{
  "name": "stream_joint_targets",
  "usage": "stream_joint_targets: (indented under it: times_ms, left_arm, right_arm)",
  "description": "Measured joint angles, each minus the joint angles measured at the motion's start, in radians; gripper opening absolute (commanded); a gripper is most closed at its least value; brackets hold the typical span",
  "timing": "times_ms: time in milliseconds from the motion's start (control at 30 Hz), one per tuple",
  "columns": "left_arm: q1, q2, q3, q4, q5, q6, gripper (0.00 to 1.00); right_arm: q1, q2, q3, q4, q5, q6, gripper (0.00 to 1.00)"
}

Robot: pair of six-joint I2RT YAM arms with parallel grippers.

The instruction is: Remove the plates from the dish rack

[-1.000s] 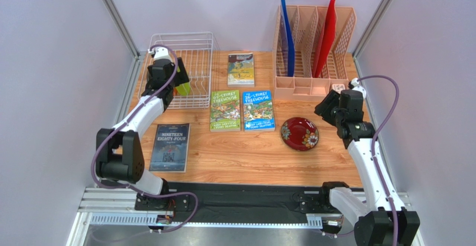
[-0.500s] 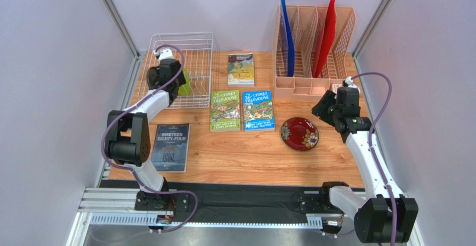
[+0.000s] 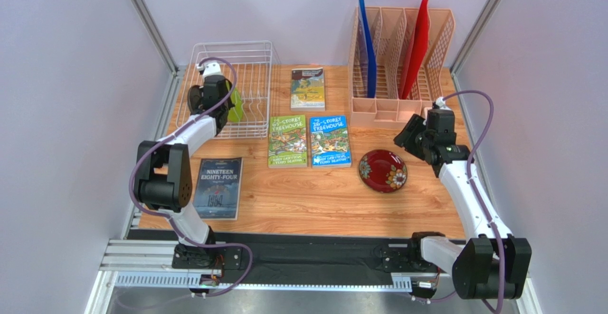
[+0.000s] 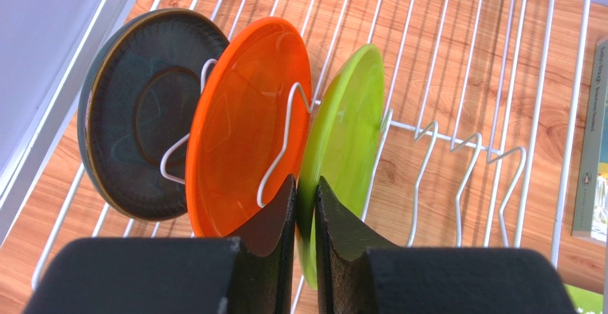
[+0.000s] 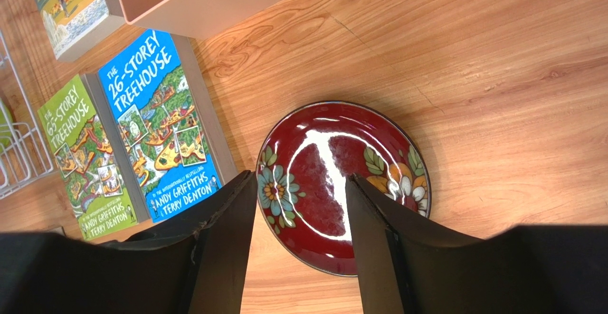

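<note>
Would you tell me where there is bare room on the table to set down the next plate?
The widest bare wood is the near strip between the Nineteen Eighty-Four book and the red plate, in front of the two Treehouse books. The back is crowded: dish rack, small book and file organizer stand side by side.

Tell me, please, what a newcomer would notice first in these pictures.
In the dish rack at far left, a grey plate, an orange plate and a green plate stand on edge, the left end effector pinching the green one's rim. A red flowered plate lies flat right of centre, near the open right end effector.
</note>
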Motion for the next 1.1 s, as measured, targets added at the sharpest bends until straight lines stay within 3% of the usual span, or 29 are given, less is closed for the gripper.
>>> stream_joint_targets:
  times_ms: [200, 500, 733, 933, 1100]
  left_arm:
    - [-0.05, 0.0, 0.0, -0.001, -0.076, 0.079, 0.0]
    - [-0.213, -0.015, 0.001, 0.01, -0.341, 0.278, 0.0]
    - [-0.238, -0.118, 0.001, 0.03, -0.466, 0.356, 0.0]
    - [-0.256, -0.282, 0.003, -0.029, -0.463, 0.346, 0.0]
    - [-0.266, -0.438, 0.018, -0.18, -0.31, 0.21, 0.0]
  right_arm:
    - [0.0, 0.011, 0.0, 0.013, -0.01, -0.007, 0.55]
    - [0.0, 0.012, -0.002, 0.014, -0.016, -0.025, 0.56]
    - [0.0, 0.012, -0.002, 0.013, -0.035, -0.031, 0.56]
    - [0.0, -0.014, -0.002, 0.011, -0.086, -0.039, 0.58]
    - [0.018, -0.067, -0.002, 0.031, -0.19, -0.048, 0.59]
